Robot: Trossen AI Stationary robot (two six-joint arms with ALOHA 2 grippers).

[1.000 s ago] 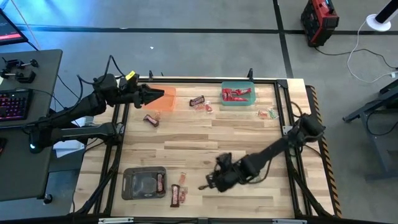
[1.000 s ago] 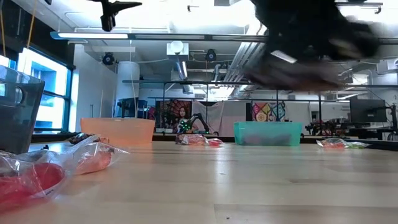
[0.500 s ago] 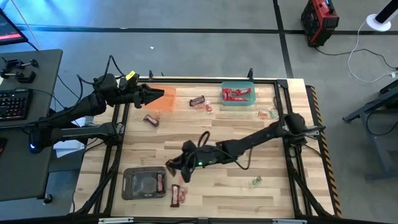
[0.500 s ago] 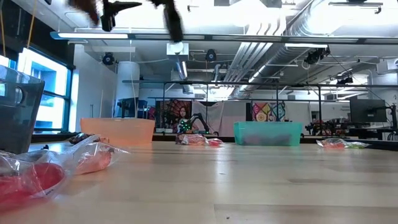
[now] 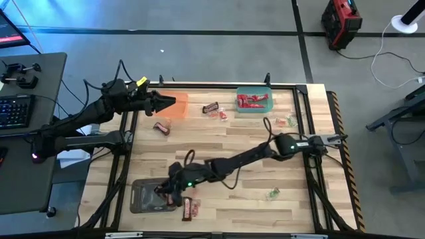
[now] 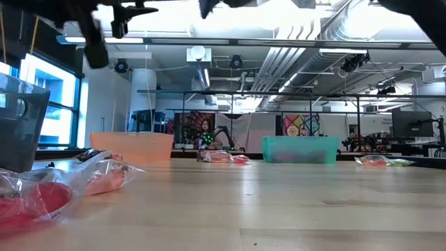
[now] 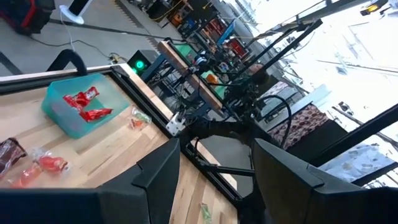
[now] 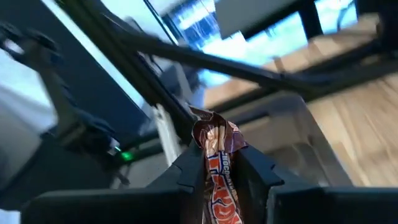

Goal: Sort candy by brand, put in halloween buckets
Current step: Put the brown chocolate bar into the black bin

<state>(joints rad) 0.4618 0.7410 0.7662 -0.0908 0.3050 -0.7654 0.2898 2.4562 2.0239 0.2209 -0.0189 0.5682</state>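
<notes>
Partway through sorting, the right gripper [image 5: 167, 192] is pinching a brown wrapped candy bar [image 8: 216, 163] over the dark grey plastic tub [image 5: 141, 198] at the near left. The left gripper [image 5: 166, 102], fingers parted and empty, is hanging over the far orange translucent tub [image 5: 179, 107]. Red sweets are lying in the far green tub [image 5: 254, 100]; several candies are lying loose on the wooden table [image 5: 265, 159].

The right gripper [image 5: 169, 193] reaches across the table [image 5: 254, 139] to the grey bucket [image 5: 147, 197], its fingertips over the bucket's right part, with a brown bar [image 5: 189, 208] lying just beside them on the wood. The left gripper [image 5: 167, 102] hangs at the far edge, its fingers over the orange bucket [image 5: 178, 106]. Well away from both sit the green bucket [image 5: 254, 101] holding red candy [image 5: 252, 101], plus loose sweets [image 5: 214, 110] between the two far buckets.
</notes>
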